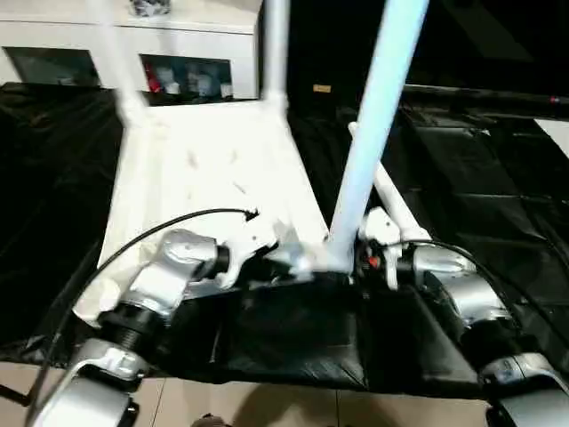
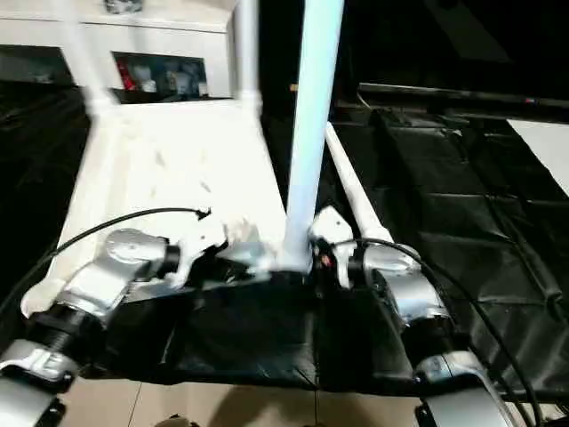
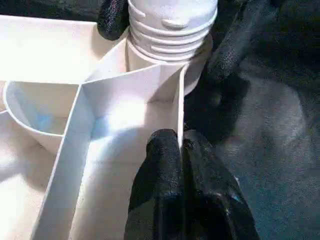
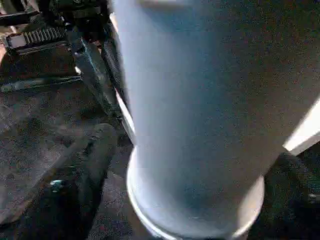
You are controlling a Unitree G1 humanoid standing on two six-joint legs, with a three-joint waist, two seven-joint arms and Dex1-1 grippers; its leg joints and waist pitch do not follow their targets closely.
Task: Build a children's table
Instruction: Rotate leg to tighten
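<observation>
The white table top (image 1: pixel 204 169) lies underside up on black cloth. Two legs (image 1: pixel 276 53) (image 1: pixel 116 53) stand in its far corner sockets. A third leg (image 1: pixel 373 124) stands upright at the near right corner, its threaded end (image 3: pixel 172 25) sitting in the socket (image 3: pixel 195 70). My right gripper (image 1: pixel 351 258) is closing on this leg just above the socket, one finger (image 4: pixel 90 165) on each side. My left gripper (image 3: pixel 180 142) is pinched shut on the top's rim rib beside that socket. The fourth leg (image 2: pixel 351 191) lies on the cloth right of the top.
The black cloth (image 1: pixel 480 178) covers the work surface, wrinkled on the right. A white glass-door cabinet (image 1: pixel 178 36) stands behind the table top. A black cable (image 1: pixel 151 227) loops over my left forearm. Tiled floor (image 1: pixel 267 405) shows at the near edge.
</observation>
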